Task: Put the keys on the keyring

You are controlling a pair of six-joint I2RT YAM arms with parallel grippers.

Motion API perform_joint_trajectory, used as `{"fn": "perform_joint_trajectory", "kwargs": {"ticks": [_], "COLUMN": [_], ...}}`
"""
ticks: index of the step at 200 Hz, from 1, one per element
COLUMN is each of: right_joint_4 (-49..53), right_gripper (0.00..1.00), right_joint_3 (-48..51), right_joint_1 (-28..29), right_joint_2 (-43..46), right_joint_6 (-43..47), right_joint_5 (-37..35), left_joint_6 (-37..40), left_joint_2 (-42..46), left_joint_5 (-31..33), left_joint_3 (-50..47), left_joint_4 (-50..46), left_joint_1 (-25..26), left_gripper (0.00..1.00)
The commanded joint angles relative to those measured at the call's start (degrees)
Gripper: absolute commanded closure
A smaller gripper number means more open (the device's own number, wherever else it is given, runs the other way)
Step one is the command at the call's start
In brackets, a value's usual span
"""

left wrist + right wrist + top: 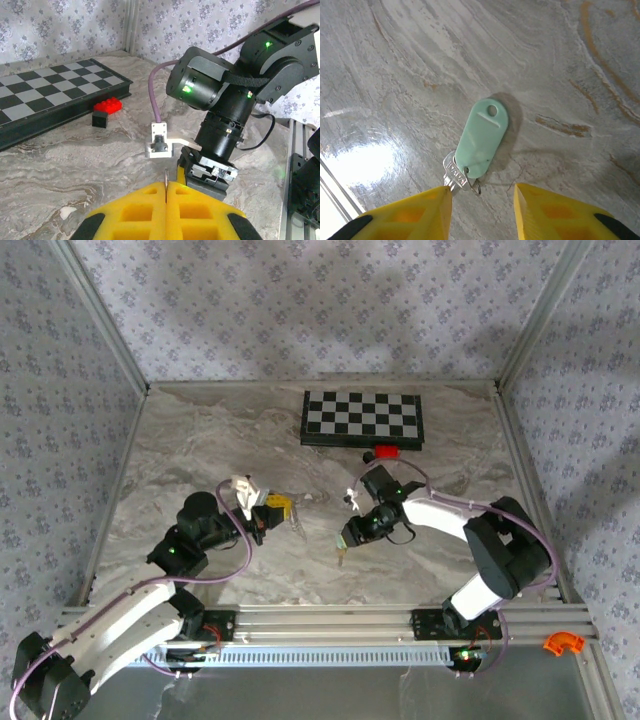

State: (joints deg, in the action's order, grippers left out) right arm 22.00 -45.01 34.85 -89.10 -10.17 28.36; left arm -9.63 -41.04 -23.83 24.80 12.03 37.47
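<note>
**Q:** Top view, quick?
**A:** My left gripper is pinched on a thin tan strand dangling off its tips. I take that for the keyring. My right gripper points down, with the key on the table just at its tips. The board and red block are far beyond both grippers and block nothing.

**Q:** Left wrist?
**A:** My left fingers are pressed together, and a sliver of keyring stands up in the seam. It's too thin to tell how much loop hangs free. The right arm is straight ahead of my tips, and close. The red block, black block and board are ahead and to the left, well apart from me.

**Q:** Right wrist?
**A:** My right fingers are spread. The key lies flat, its mint tag ahead of the gap. The silver blade runs back to the finger on the view's left; touching it or under it, I can't tell. A small ring sits at the tag's near end.

**Q:** How do you do the pick well?
**A:** My call: the key sits off toward one finger, so I'd centre the gap over it first. Then I'd close on the blade end, leaving the tag's far hole free for the chain. A flat key on slick stone may skid or pivot as I close. The arms are already close, so bumping wrists is the other risk.
</note>
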Motion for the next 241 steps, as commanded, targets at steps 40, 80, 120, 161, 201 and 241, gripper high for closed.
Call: {"fn": "perform_joint_trajectory", "kwargs": {"ticks": [40, 80, 120, 161, 201, 241], "right_joint_4": [-6.5, -5.7, -4.5, -3.9, -3.8, -3.7], "right_gripper": [0.65, 0.67, 0.7, 0.72, 0.79, 0.81], "right_joint_3": [3.4, 2.5, 1.8, 1.0, 0.8, 0.8], "right_joint_1": [-0.2, 0.1, 1.1, 1.9, 2.0, 2.1], "right_joint_2": [0.8, -0.4, -1.3, -2.1, -2.3, -2.6], "right_joint_6": [-0.1, 0.4, 1.1, 1.5, 1.6, 1.7], "right_joint_5": [4.0, 4.1, 3.1, 2.3, 2.0, 2.1], "left_joint_6": [-0.8, -0.8, -0.7, -0.7, -0.7, -0.7], "left_joint_2": [0.3, 0.8, 1.2, 1.3, 1.3, 1.3], "left_joint_5": [-2.4, -2.4, -2.3, -2.2, -2.2, -2.3], "left_joint_3": [0.3, 0.3, 0.4, 0.4, 0.4, 0.4], "left_joint_4": [3.7, 3.5, 3.3, 3.1, 3.2, 3.2], "left_joint_1": [-0.4, -0.5, -0.5, -0.5, -0.6, -0.7], "left_gripper": [1.0, 1.0, 1.0, 1.0, 1.0, 1.0]}}
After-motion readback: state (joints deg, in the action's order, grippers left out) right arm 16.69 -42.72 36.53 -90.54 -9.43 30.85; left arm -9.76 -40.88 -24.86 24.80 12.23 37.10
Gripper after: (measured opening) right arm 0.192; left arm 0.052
